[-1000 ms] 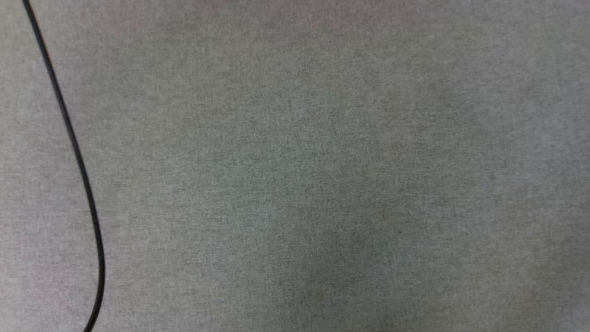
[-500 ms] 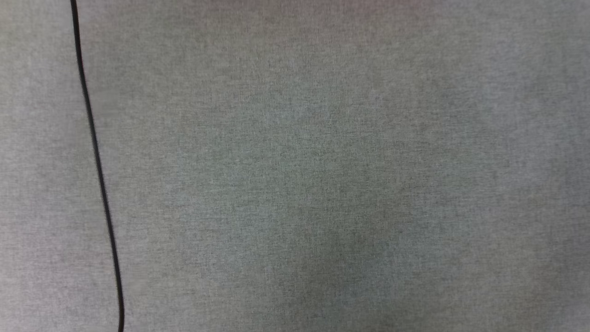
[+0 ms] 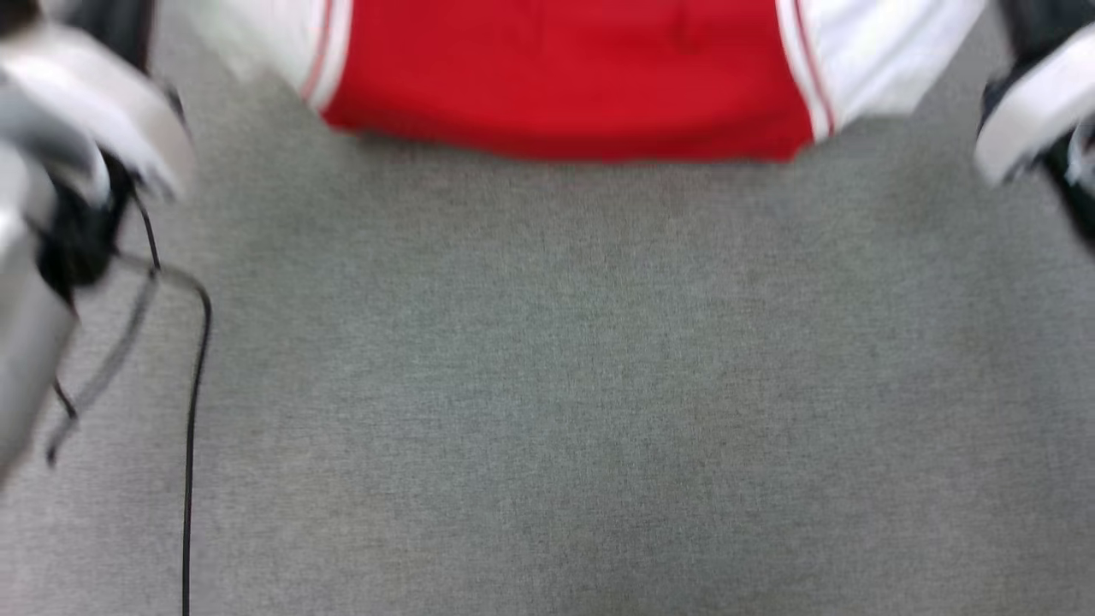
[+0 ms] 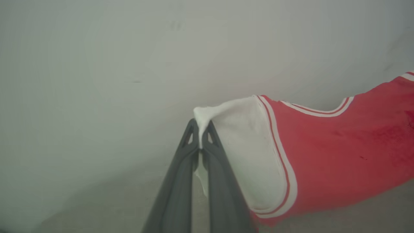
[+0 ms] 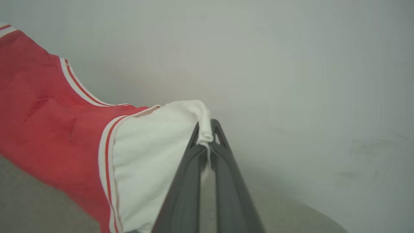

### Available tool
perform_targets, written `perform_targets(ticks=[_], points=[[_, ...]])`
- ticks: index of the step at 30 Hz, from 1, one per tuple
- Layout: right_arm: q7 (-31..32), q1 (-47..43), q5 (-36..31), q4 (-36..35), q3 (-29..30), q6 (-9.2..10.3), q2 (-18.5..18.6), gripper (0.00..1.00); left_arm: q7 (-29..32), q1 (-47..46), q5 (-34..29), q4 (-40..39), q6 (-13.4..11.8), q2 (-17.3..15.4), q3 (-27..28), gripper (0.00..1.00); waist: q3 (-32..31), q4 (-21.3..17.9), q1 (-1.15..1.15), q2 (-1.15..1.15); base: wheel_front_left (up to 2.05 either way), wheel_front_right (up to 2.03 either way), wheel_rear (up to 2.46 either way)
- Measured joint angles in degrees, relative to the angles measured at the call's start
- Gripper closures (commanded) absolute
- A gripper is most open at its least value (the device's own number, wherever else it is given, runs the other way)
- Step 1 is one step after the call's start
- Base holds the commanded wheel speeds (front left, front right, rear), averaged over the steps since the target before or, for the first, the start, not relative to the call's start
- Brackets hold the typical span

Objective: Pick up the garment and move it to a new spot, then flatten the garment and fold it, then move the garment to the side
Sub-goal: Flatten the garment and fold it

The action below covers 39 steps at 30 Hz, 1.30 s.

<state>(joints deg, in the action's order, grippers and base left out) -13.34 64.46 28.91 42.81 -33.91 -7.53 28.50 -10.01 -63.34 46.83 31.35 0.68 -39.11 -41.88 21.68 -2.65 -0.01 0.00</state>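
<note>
Left wrist view: left hand (image 4: 201, 129) pinches garment (image 4: 323, 155), probably its sleeve.

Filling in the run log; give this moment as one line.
left gripper: shut on garment sleeve | right gripper: shut on other sleeve | garment: stretched between

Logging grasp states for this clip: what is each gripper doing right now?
Left gripper: closed, holding the garment by a white sleeve.
Right gripper: closed, holding the garment by the other white sleeve.
</note>
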Motion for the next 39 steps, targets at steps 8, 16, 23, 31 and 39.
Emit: perform_targets(ticks=[8,16,23,31,39], points=[[-0.19,-14.79,1.81,-5.26,-1.19,0.0,0.9,1.0,-0.19,22.04,5.72,-12.13,-7.55,-2.97,-0.54,1.0,-6.36,0.51,0.0,0.0,0.0,0.0,0.0],[0.86,-31.54,2.29,-11.22,0.62,0.0,2.68,1.0,-0.88,37.99,10.71,-18.73,-12.77,-4.01,-1.44,1.0,-12.34,1.05,-0.01,0.0,0.0,0.0,0.0],[1.96,-44.31,1.44,-13.82,6.49,0.0,2.86,1.0,-2.4,49.1,15.05,-20.72,-15.51,-5.09,-0.75,1.0,-16.02,0.82,-0.01,0.0,0.0,0.0,0.0],[2.91,-56.86,-0.01,-15.45,15.18,-0.01,1.46,1.0,-3.79,57.31,17.41,-20.73,-17.08,-5.37,-0.09,1.0,-18.6,0.9,-0.01,0.0,0.0,0.0,0.0],[4.35,-67.97,-2.65,-19.19,22.88,-0.02,-1.8,1.0,-4.38,62.19,18.02,-21.14,-18.31,-4.94,1.09,1.0,-19.09,1.66,0.0,0.0,0.0,0.0,0.0]])
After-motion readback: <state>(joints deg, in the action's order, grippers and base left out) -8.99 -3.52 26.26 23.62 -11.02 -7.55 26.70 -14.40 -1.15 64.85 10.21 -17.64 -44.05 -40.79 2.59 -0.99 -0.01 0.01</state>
